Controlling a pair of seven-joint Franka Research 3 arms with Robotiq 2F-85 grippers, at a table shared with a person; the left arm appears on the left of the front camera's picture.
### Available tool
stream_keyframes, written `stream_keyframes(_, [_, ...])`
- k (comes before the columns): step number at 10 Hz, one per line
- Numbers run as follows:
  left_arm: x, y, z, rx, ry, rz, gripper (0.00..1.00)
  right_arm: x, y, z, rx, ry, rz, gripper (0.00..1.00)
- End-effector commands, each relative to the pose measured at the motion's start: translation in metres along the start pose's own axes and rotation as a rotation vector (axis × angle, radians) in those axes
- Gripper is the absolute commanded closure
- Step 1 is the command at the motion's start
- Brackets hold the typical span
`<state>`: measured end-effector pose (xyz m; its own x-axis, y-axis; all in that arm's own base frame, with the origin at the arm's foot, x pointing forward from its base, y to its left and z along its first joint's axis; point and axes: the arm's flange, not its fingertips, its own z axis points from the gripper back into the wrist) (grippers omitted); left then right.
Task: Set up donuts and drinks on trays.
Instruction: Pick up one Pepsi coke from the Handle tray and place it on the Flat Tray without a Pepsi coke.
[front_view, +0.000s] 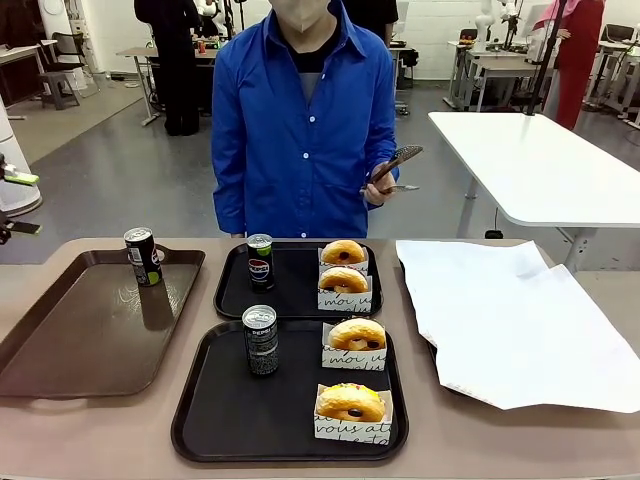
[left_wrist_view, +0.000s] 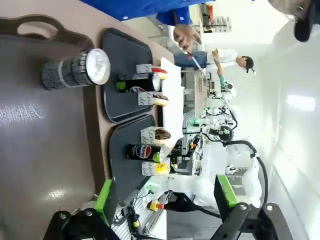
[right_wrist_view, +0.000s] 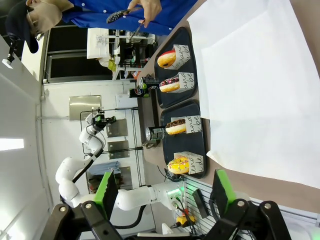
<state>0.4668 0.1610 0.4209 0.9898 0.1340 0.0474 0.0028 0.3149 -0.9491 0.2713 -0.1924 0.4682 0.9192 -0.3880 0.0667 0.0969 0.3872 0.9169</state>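
Left gripper (left_wrist_view: 165, 200): jaws wide, holding nothing.
Brown tray (front_view: 60, 340): left side of table; one can (front_view: 142, 256) at its far right corner.
Near black tray (front_view: 210, 420): Pepsi can (front_view: 261, 340) left, two donuts (front_view: 356, 334) right.
Far black tray (front_view: 295, 290): second Pepsi can (front_view: 260, 261) at left, two more donuts (front_view: 343, 252) at right.
White paper (front_view: 510, 320): right side of table.
Right gripper (right_wrist_view: 162, 202): jaws wide, holding nothing.

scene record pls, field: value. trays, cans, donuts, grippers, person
near black tray: one can, two sleeved donuts
far black tray: one Pepsi can, two sleeved donuts
brown tray: one can upright at its far right corner
white paper sheet: lies right of the black trays
left gripper: open, holds nothing
right gripper: open, holds nothing
person: stands at the far side, tongs in one hand
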Motion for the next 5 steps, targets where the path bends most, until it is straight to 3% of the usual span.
stream_keyframes(1, [0.020, 0.006, 0.000, -0.005, 0.021, -0.016, 0.00, 0.000, 0.001, 0.000, 0.015, -0.005, 0.003, 0.00])
stream_keyframes(4, [0.017, 0.015, 0.014, 0.019, 0.084, -0.031, 0.00, 0.000, 0.001, 0.000, 0.015, -0.005, 0.003, 0.00])
stream_keyframes(5, [0.020, 0.017, -0.003, 0.015, 0.031, 0.003, 0.00, 0.000, 0.001, 0.000, 0.015, -0.005, 0.003, 0.00])
